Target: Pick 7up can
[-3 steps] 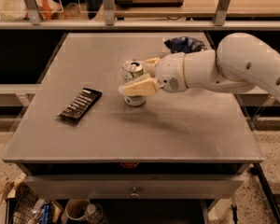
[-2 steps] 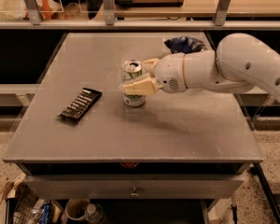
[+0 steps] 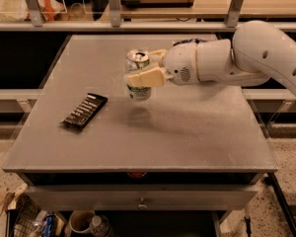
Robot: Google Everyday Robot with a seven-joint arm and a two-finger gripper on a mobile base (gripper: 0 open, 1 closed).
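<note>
The 7up can (image 3: 137, 90) is white and silver with a silver pull-tab top. It hangs upright a little above the grey table (image 3: 153, 132), near the table's middle, with its shadow on the surface below. My gripper (image 3: 149, 68) comes in from the right on a white arm and is shut on the can. One cream finger (image 3: 147, 77) lies across the can's front and the other (image 3: 158, 54) sits behind it.
A flat black bar with white lettering (image 3: 84, 110) lies on the table's left part. A dark snack bag is mostly hidden behind my arm. A shelf rail with metal posts (image 3: 113, 6) runs behind the table. A drawer front (image 3: 143, 196) is below the front edge.
My gripper has risen with the can in it. The can has left the table surface and now hangs above it. The black bar has not moved.
</note>
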